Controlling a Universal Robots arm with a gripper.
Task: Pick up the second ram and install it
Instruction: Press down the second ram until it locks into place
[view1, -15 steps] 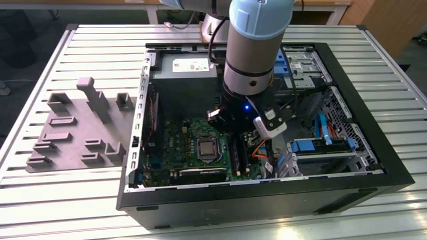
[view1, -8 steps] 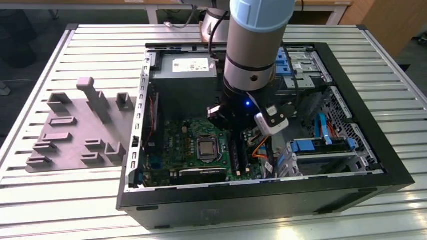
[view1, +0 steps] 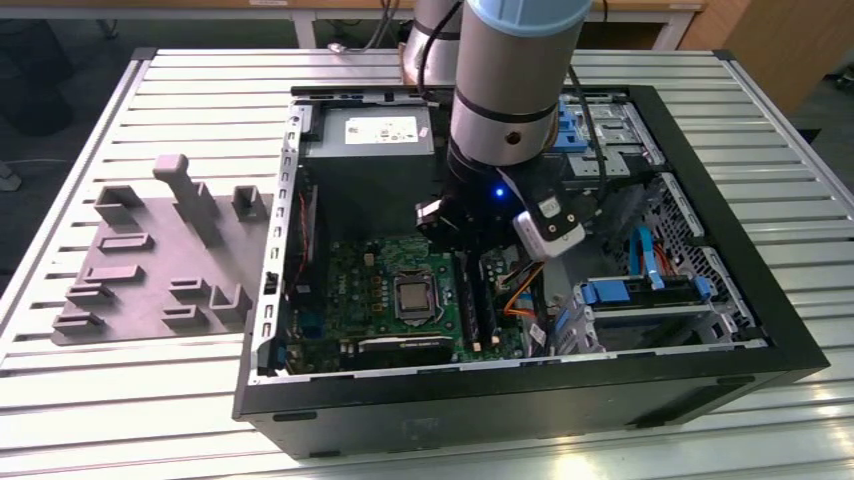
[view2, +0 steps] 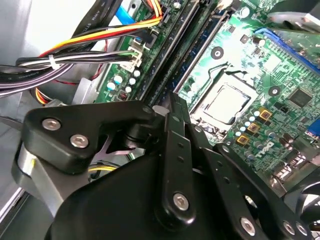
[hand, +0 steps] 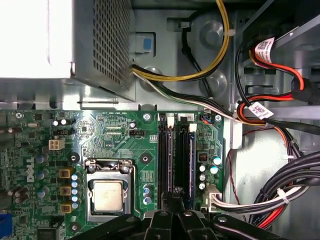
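The second ram (hand: 184, 160) is a dark blue-green stick standing in one of the long black sockets of the green motherboard (hand: 120, 135). In the second wrist view the ram (view2: 202, 52) runs diagonally up to my fingertips. My gripper (hand: 175, 194) is down inside the open computer case, at one end of the sockets, with its black fingers (view2: 172, 117) drawn together. I cannot tell whether the tips touch the stick. In the exterior view the gripper (view1: 461, 240) hangs over the sockets (view1: 474, 300) in the middle of the board.
The processor socket (hand: 107, 195) lies beside the memory sockets. Bundled cables (hand: 265, 195) crowd the other side. A power supply box (view1: 367, 150) and blue drive bays (view1: 641, 290) stand inside the black case (view1: 534, 400). A grey fixture (view1: 160, 250) sits at the exterior view's left.
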